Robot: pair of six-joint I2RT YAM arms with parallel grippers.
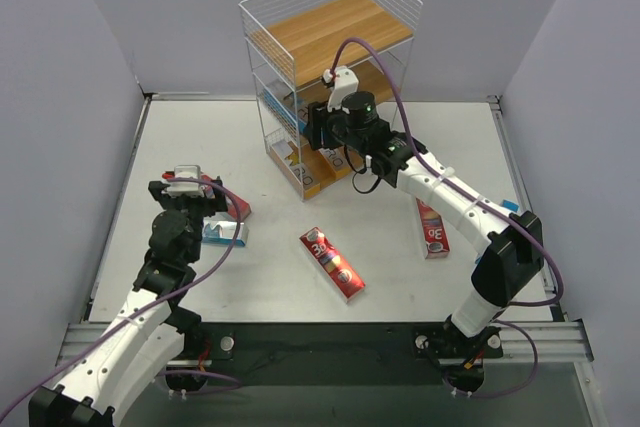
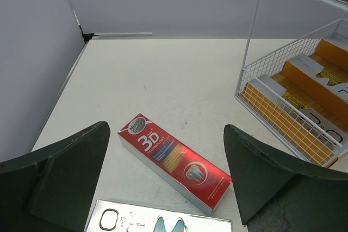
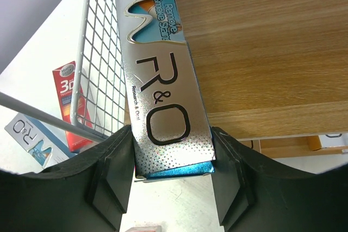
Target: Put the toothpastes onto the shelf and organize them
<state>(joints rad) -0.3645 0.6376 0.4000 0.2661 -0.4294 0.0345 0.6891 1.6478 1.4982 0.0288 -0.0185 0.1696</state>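
Note:
The white wire shelf with wooden boards stands at the table's far middle. My right gripper reaches into its middle tier. In the right wrist view this gripper is shut on the near end of a silver-and-teal "R&O" toothpaste carton. The carton lies on the wooden board along the wire side. My left gripper is open, high over the left of the table. A red "3D" carton lies on the table below its fingers, and a silver "R&O" carton lies nearer.
Two more red cartons lie on the table, one in the middle and one under the right arm. Orange-and-white cartons fill the shelf's bottom tier. Grey walls close in the left and right sides.

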